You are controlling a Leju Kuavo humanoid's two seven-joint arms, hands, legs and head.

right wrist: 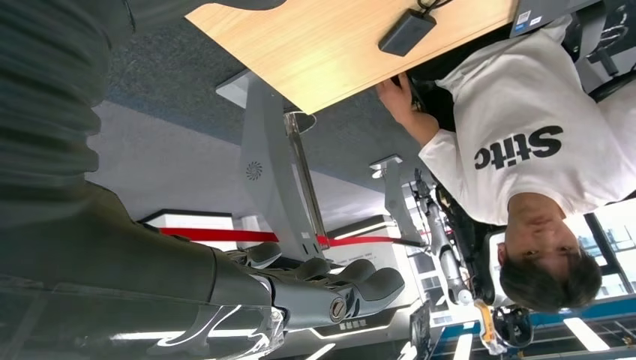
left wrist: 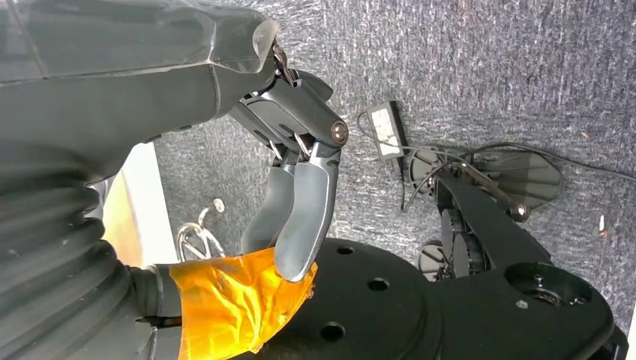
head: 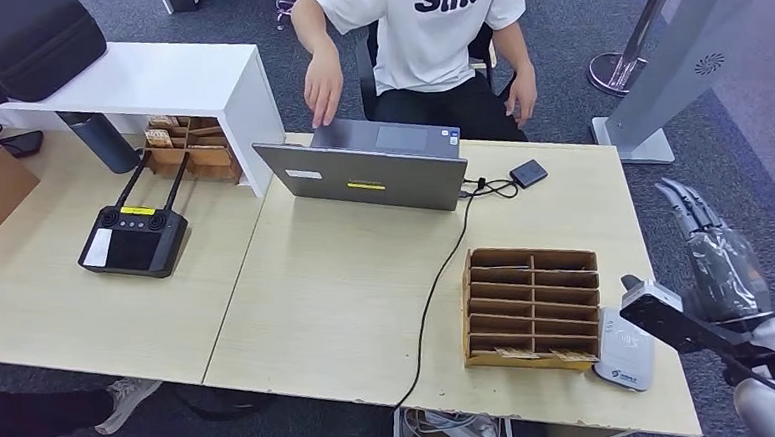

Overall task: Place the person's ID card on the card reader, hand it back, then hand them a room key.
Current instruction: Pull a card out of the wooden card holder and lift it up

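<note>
- Head view: the person's (head: 424, 36) white shirt read "Stitc", its end hidden by a fold. A laptop (head: 371, 169), a wooden rack (head: 531, 306) and the white card reader (head: 626, 351) sat on a pale wooden desk (head: 337, 291) over grey carpet. The right hand (head: 699, 224) hung off the desk's right edge, fingers straight, close together, empty. No ID card could be made out.
- Left wrist view: the left hand (left wrist: 289, 161) hung over carpet, fingers bent, holding nothing.
- Right wrist view: the shirt's lettering showed upside down; the right hand's fingers (right wrist: 360, 283) lay side by side.
</note>
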